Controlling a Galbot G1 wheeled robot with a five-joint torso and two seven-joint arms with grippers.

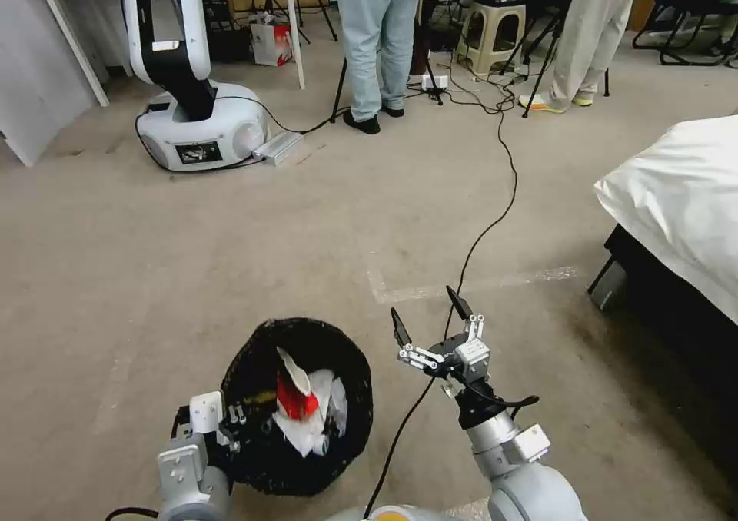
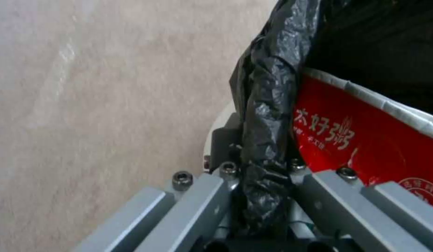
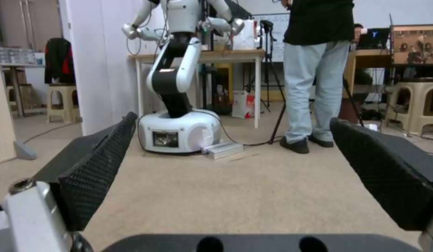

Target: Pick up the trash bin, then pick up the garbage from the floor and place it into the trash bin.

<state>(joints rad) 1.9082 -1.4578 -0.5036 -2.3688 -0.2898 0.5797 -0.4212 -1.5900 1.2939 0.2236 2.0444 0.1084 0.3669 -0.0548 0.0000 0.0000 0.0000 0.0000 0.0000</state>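
The trash bin [image 1: 350, 398], lined with a crinkly black bag, is low in the head view just left of centre. My left gripper [image 1: 231, 421] is shut on its near-left rim; in the left wrist view the gripper [image 2: 261, 175] pinches the folded black liner [image 2: 268, 87]. Garbage lies inside: a crushed red-white paper cup [image 1: 294, 402] [image 2: 366, 140] and crumpled white tissue [image 1: 323, 421]. My right gripper [image 1: 423, 303] [image 3: 233, 119] hovers open beside the bin's right side, above bare floor, with nothing between its fingers.
A black cable [image 1: 484, 237] runs across the floor under the right gripper. A bed with white bedding [image 1: 684, 198] stands at the right. Another white robot [image 1: 196, 114], a table, a stool [image 1: 496, 33] and standing people are at the far side. Beige floor lies open between.
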